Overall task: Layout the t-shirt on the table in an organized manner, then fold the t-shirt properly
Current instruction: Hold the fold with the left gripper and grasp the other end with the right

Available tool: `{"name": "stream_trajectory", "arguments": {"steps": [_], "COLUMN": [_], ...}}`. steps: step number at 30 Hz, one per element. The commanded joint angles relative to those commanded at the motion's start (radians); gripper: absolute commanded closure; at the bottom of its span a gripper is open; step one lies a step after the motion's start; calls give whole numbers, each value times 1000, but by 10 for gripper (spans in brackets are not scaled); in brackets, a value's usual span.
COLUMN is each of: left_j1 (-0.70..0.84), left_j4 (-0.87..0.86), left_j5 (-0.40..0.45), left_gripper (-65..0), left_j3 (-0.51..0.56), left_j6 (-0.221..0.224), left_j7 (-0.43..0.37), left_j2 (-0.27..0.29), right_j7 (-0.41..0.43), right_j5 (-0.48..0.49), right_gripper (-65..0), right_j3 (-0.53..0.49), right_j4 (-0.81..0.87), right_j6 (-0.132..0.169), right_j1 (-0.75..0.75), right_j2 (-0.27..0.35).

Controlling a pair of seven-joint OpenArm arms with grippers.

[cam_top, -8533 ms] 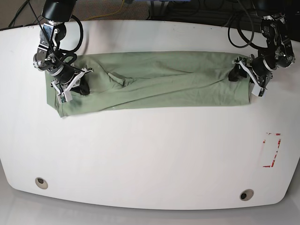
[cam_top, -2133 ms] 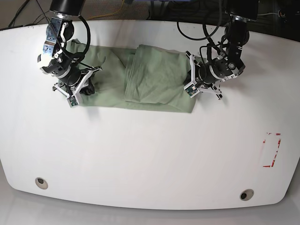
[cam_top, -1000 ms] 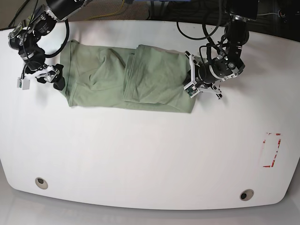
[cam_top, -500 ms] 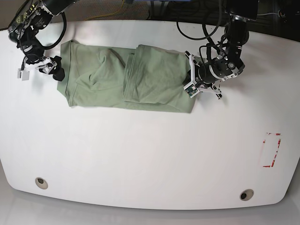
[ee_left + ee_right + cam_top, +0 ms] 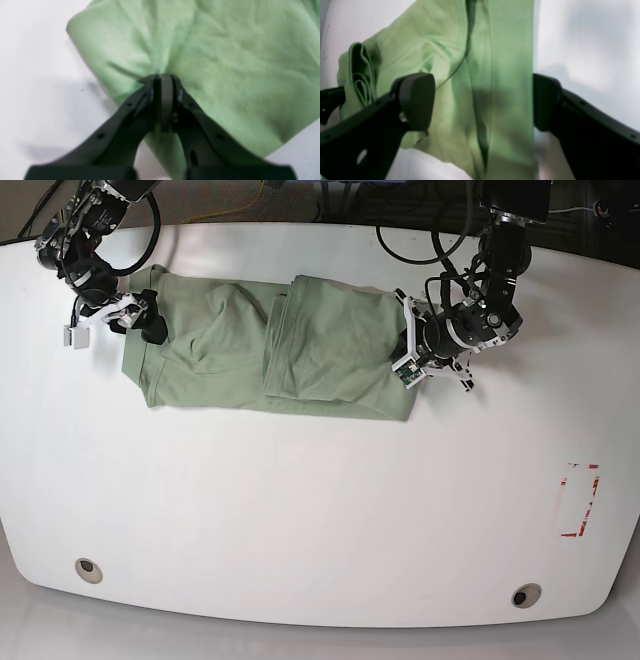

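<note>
Big white smooth table, with the pale sage-green wrinkly t-shirt half-folded at its far side. Right gripper spread wide over the shirt's edge; left gripper pinches the cloth tight.

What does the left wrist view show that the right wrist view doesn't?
Only the left wrist view shows the left gripper with its jaws pressed together on a pinch of the t-shirt, cloth puckering toward the tips. Only the right wrist view shows the right gripper with its jaws wide apart, straddling a flat band of the shirt near its edge, plus a bunched fold at the far left. Both show the pale green shirt lying on the white table.
</note>
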Motion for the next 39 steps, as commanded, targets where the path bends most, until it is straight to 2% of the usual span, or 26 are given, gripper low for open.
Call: {"name": "stream_trajectory", "arguments": {"steps": [14, 18, 23, 30, 35, 36, 39], "left_j1": [2, 2, 2, 2, 2, 2, 2], "left_j4": [0, 0, 0, 0, 0, 0, -2], "left_j5": [0, 0, -2, -3, -3, -3, -3], "left_gripper": [-26, -26, -26, -26, -26, -26, -26], "left_j3": [0, 0, 0, 0, 0, 0, 0], "left_j6": [0, 0, 0, 0, 0, 0, 0], "left_j7": [0, 0, 0, 0, 0, 0, 0], "left_j2": [0, -3, -12, -12, -12, -12, -14], "right_j7": [2, 2, 3, 3, 3, 3, 0], "right_j5": [0, 0, 0, -2, -3, -3, -3], "right_gripper": [-552, -476, -329, 0, 0, 0, 0], "right_j3": [-75, -81, -115, -152, -167, -167, -170], "right_j4": [2, 0, 0, 0, 28, 49, 138], "right_j6": [0, 0, 0, 0, 0, -7, -58], "right_j1": [20, 28, 46, 57, 69, 69, 64], "right_j2": [-11, -11, -9, -5, -2, -2, -5]}}
